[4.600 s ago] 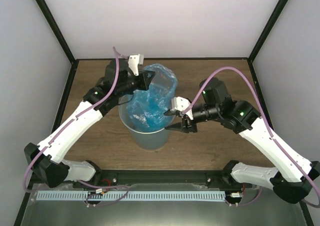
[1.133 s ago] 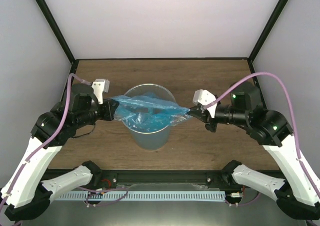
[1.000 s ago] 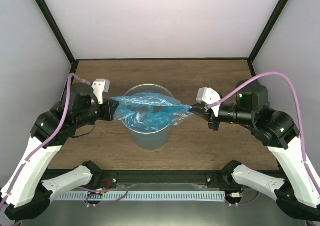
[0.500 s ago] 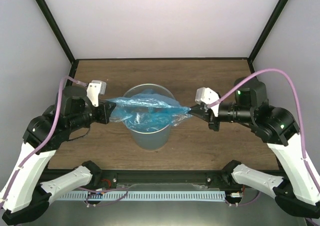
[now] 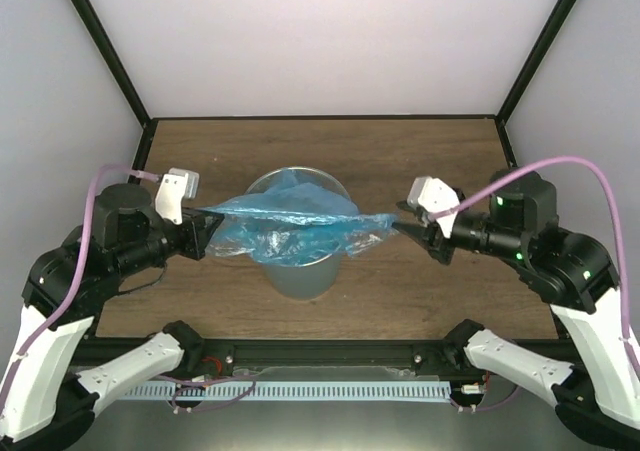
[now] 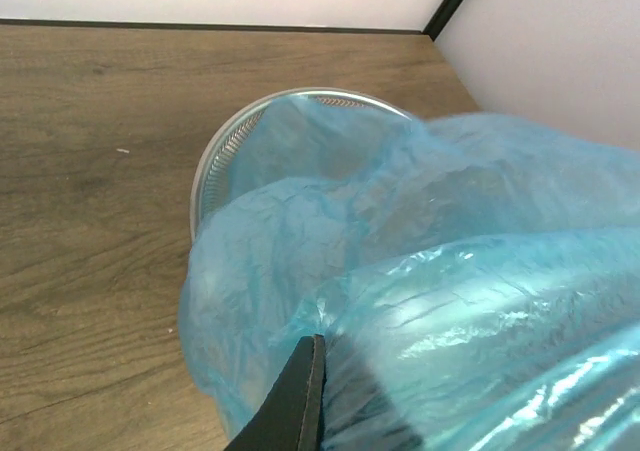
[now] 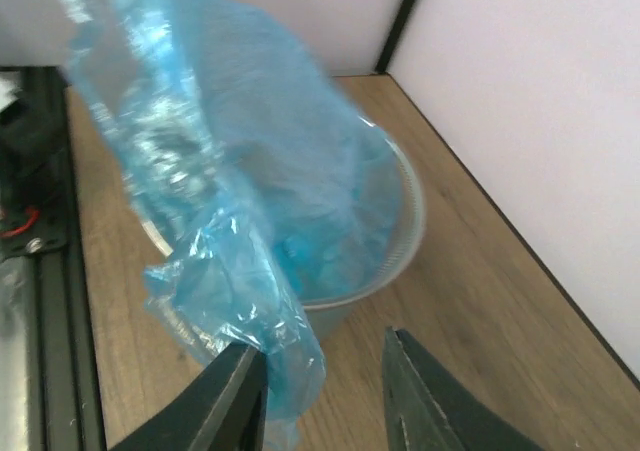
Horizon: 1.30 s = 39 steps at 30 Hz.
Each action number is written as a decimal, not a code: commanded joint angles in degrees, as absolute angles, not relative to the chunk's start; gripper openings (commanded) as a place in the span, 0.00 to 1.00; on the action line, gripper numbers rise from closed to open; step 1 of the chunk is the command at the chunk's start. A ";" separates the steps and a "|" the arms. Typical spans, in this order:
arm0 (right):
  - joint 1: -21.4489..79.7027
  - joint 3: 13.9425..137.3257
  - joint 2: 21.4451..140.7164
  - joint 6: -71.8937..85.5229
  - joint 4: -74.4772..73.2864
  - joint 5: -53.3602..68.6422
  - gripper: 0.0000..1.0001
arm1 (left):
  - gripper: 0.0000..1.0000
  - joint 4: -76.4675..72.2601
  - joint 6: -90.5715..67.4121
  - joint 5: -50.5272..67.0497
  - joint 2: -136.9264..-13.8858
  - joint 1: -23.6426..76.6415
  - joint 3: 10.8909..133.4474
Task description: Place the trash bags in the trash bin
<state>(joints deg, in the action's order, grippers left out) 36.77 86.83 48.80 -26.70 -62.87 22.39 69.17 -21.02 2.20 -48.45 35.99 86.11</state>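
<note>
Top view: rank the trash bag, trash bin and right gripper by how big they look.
1. trash bag, spread wider than the bin, though it is close.
2. trash bin, partly hidden under the bag.
3. right gripper, clearly smallest.

The trash bag (image 5: 290, 221) is glossy wrinkled film, the trash bin (image 5: 300, 279) see-through metal mesh, the table (image 5: 420, 161) matt wood.
</note>
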 commanded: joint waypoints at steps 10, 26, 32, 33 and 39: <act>36.30 106.23 56.74 -31.19 -60.25 23.94 0.64 | 0.04 63.85 -24.17 1.27 -53.76 35.77 88.13; 43.85 93.15 64.97 -41.10 -66.76 38.79 0.47 | 0.04 61.70 -25.56 1.56 -54.67 35.77 86.87; 51.08 87.74 65.65 -38.35 -61.65 28.37 0.51 | 0.04 61.95 -25.58 1.61 -55.01 35.77 87.53; 51.59 87.60 66.03 -38.52 -61.58 27.44 0.52 | 0.04 61.88 -25.58 1.66 -55.08 35.77 87.54; 54.88 87.26 69.08 -40.02 -61.53 20.87 0.54 | 0.04 61.18 -25.38 2.23 -55.68 35.77 87.54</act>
<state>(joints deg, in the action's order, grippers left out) 52.77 87.24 67.61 -39.27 -63.09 27.29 62.61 -25.32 1.67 -55.44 35.99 86.89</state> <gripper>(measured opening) 0.536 0.041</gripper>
